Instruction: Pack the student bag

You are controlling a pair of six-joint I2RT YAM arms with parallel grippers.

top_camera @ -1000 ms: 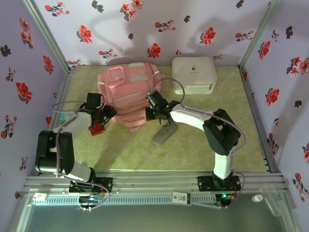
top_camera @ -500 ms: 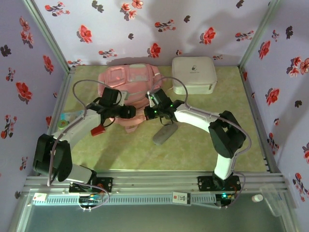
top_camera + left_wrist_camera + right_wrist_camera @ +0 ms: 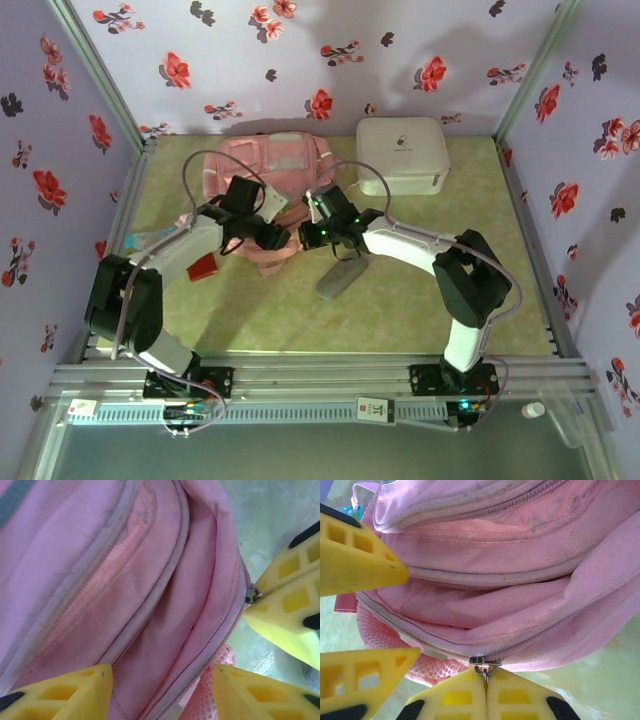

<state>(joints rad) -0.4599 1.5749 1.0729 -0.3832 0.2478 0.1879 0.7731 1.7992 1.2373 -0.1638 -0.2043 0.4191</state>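
Flowered walls, green table [image 3: 420, 300]. The left gripper [image 3: 278, 236] has its fingers spread, the pink fabric edge between them. The student bag [image 3: 268, 160] lies by the table's far edge, left of centre. The right gripper [image 3: 485, 696], pressed together, is pinching the bag's zipper pull [image 3: 484, 665] at its near end. A white case [image 3: 402, 152] sits just right.

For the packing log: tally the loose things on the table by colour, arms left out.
Pink: 1, the student bag
White: 1, the hard case
Grey: 1, the flat oblong item
Red: 1, the small item
Total: 4; a pale thing at the left edge is too unclear to count.
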